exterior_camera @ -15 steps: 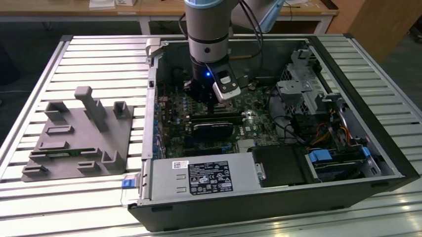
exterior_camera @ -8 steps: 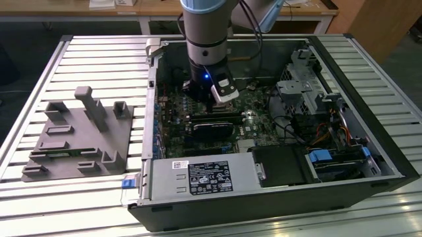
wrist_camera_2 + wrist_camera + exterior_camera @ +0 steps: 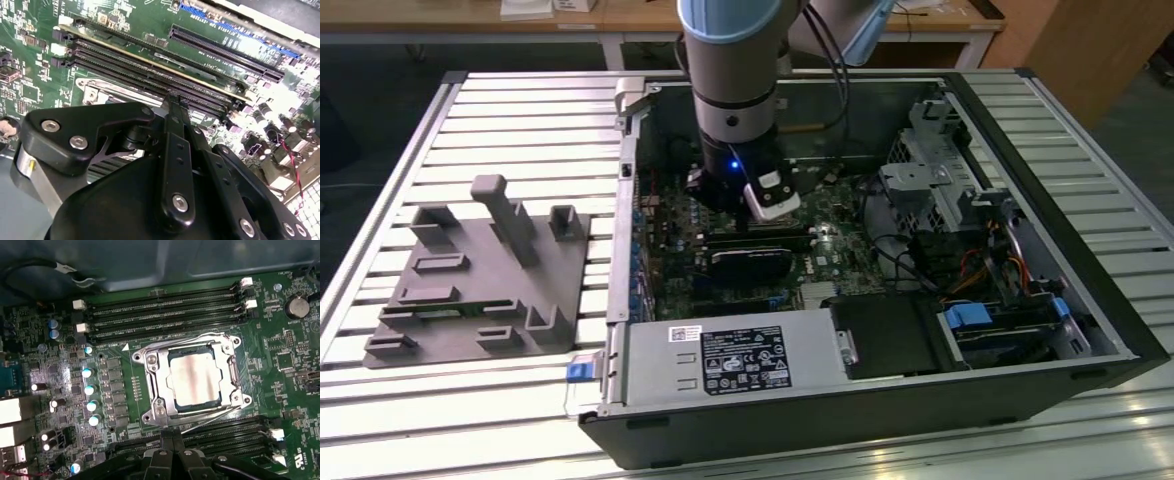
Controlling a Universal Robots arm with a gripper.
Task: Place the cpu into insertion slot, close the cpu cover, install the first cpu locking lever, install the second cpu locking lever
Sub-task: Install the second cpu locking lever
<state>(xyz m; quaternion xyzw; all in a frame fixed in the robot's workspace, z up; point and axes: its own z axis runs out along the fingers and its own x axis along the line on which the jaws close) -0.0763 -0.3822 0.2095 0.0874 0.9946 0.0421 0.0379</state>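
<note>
In the first wrist view the cpu [image 3: 194, 376] lies flat in the middle of the motherboard, its pale silver face showing through the cut-out of the cpu cover [image 3: 155, 385]. The cover lies down flat over it. The insertion slot is hidden under both. Thin wire levers run along two sides of the frame, one [image 3: 175, 340] by the memory slots and one [image 3: 210, 419] on the gripper's side. My gripper [image 3: 172, 440] hovers just off that edge of the cover, shut with nothing in it. The second wrist view has its fingertips [image 3: 172, 100] together above a corner of the cover [image 3: 97, 92]. In the exterior view the gripper [image 3: 727, 197] is inside the open computer case.
Memory slots [image 3: 165, 315] flank the socket on both sides. In the case, a power supply [image 3: 734, 360] sits at the front, and drive cages and cables [image 3: 961, 230] are at the exterior view's right. A grey fixture [image 3: 480, 270] stands on the slatted table at the exterior view's left.
</note>
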